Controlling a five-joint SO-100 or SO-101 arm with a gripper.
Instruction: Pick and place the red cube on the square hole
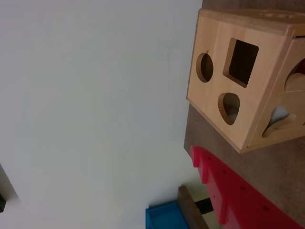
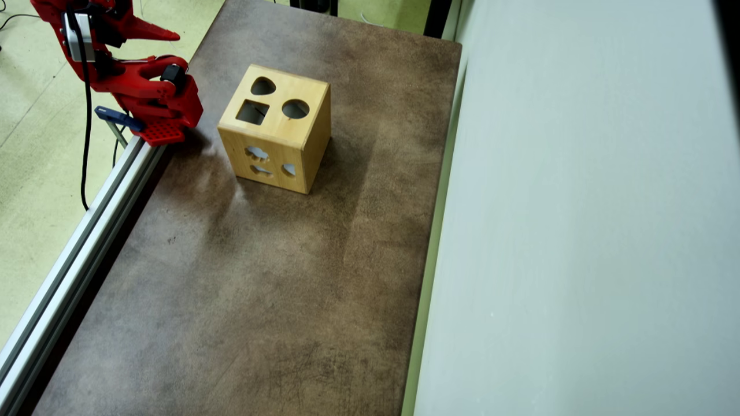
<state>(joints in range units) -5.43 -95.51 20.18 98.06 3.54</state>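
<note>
The red cube shows in neither view. A light wooden box [image 2: 300, 130] stands on the brown table [image 2: 260, 277] toward its far end, and the square hole [image 2: 252, 111] lies in its top face next to a round cutout [image 2: 295, 108] and a rounded heart-like one [image 2: 263, 86]. In the wrist view the box [image 1: 267, 95] sits at the upper right, its square hole [image 1: 243, 62] dark and empty. My gripper [image 2: 167, 37] is folded back with the red arm at the table's far left corner, apart from the box. Only one red serrated finger [image 1: 224, 191] shows in the wrist view, with nothing held against it.
A pale wall [image 2: 578, 231] runs along the table's right side. An aluminium rail [image 2: 87, 231] borders the left edge, with a blue clamp [image 2: 118, 118] by the arm's base [image 2: 162, 130]. A blue object [image 1: 164, 217] shows at the bottom of the wrist view.
</note>
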